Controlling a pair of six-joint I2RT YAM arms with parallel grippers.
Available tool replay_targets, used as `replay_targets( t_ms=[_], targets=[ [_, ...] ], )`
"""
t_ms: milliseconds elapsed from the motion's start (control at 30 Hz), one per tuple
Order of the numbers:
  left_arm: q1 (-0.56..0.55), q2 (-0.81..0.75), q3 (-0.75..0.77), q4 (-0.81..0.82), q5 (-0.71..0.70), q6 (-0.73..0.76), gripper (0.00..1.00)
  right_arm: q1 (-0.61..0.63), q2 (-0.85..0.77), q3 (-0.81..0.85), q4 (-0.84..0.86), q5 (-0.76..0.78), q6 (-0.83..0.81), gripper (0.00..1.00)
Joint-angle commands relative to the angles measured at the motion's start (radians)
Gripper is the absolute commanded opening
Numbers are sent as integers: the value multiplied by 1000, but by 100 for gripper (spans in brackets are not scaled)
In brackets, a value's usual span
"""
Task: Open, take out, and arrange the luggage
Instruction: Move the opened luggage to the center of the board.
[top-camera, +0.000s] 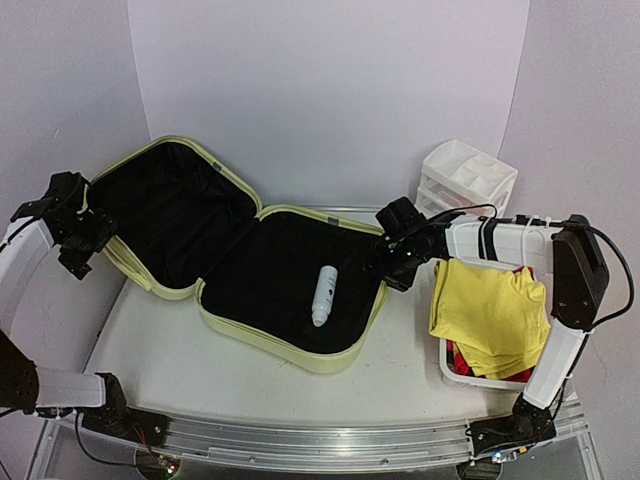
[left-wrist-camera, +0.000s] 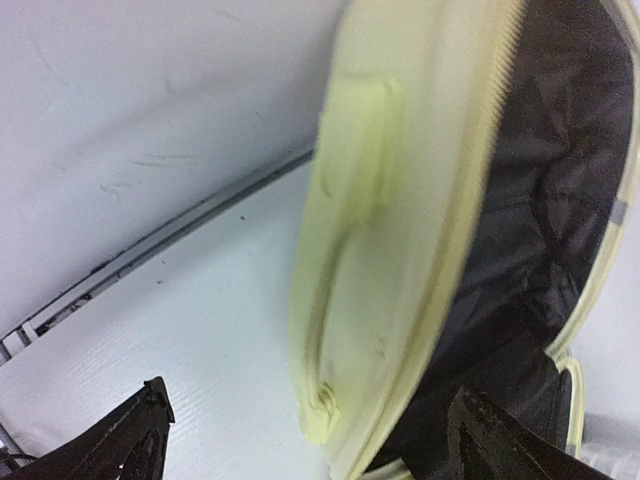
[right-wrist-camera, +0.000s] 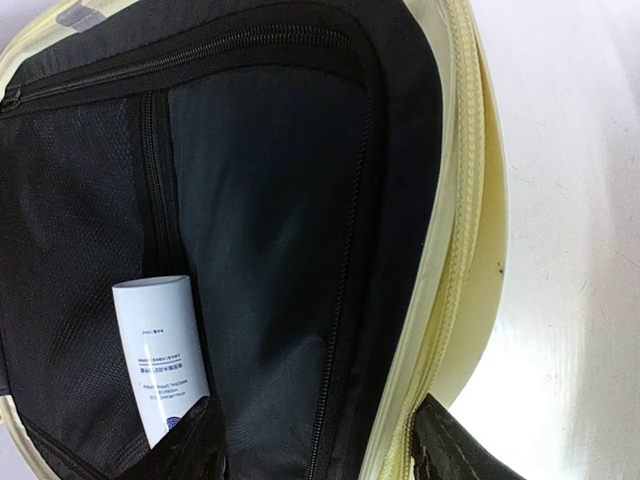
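Overhead, I see the left gripper (top-camera: 88, 240), jaws wide apart, beside the raised lid of the luggage (top-camera: 250, 260), which lies open on the table (top-camera: 150, 360). Only the left wrist view shows the glossy moulded handle (left-wrist-camera: 350, 250). The right wrist view adds zipped mesh lining and a white tube (right-wrist-camera: 160, 360), its print unreadable. The right gripper (top-camera: 397, 268) is spread astride the rim.

Pale yellow-green luggage (top-camera: 330, 352) lies open on table w/ lid tilted back, black lining showing.

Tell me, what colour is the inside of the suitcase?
Black. The luggage lining shows best in the right wrist view.
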Motion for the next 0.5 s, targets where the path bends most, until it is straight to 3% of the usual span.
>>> replay_targets(
  t_ms=[0, 200, 467],
  targets=[
    [101, 89, 76, -11, 57, 13, 94, 19, 71, 5, 86, -124, -17, 61],
    [103, 133, 142, 43, 18, 31, 94, 17, 83, 21, 85, -133, -26, 61],
    [62, 148, 216, 84, 123, 64, 93, 13, 90, 28, 85, -133, -33, 61]
  ],
)
